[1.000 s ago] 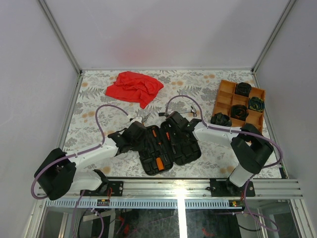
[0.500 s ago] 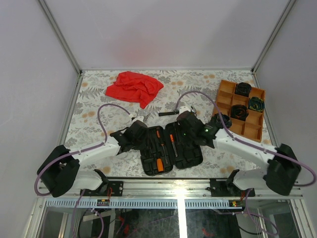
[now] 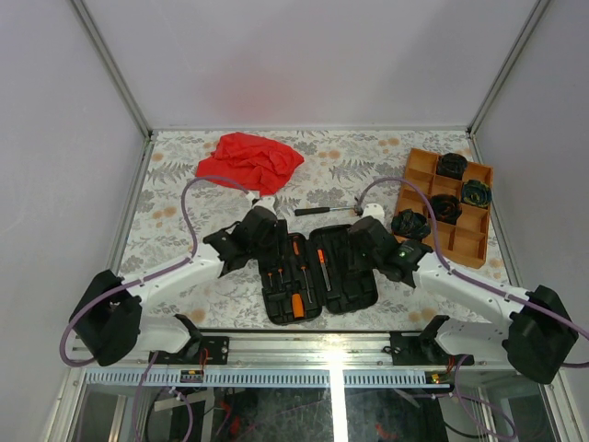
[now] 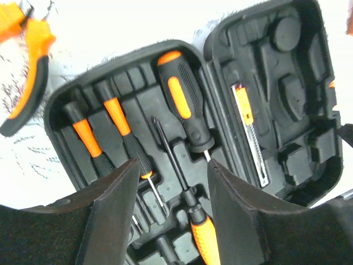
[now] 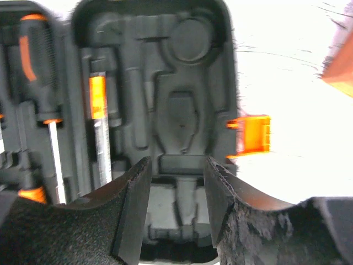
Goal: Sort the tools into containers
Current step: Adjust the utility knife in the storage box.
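Overhead, tool case (image 3: pixel 354 290): open flat, both halves facing up.
Hammer (image 3: pixel 322 210): on the table just beyond the case's far edge, lying along it, not yet stowed.
Orange tray (image 3: pixel 471 244): right of the case, near but apart.
Coiled bundles (image 3: pixel 451 164): three in the tray's compartments; a fourth at the tray corner nearest the case, in or out impossible to tell.
Red cloth (image 3: pixel 248 161): well beyond the case's far-left corner.
Left gripper (image 3: pixel 262 226): above the case's far-left corner.
Right gripper (image 3: pixel 359 241): above the case's right half.
Left wrist, fingers (image 4: pixel 116 215): parted at a middling gap, nothing between, case's left half below.
Screwdrivers (image 4: pixel 182 99): seated in slots of that left half.
Pliers (image 4: pixel 30 66): outside the case, just off the corner of its left half.
Right wrist, fingers (image 5: pixel 132 210): parted, empty, over the case's right half.
Moulded slots (image 5: pixel 182 121): mostly bare; one slim orange-marked tool (image 5: pixel 98 110) by the hinge.
Orange latch (image 5: pixel 251 135): on the right half's outer edge.
Step in hand, by judgement: lifting both open grippers clear of the case.
Stowing the hammer well: approach from above, fingers square across the handle near the head to prevent tipping; match the slot outline before lowering; release only once seated; keep clear of the latch and the other arm.
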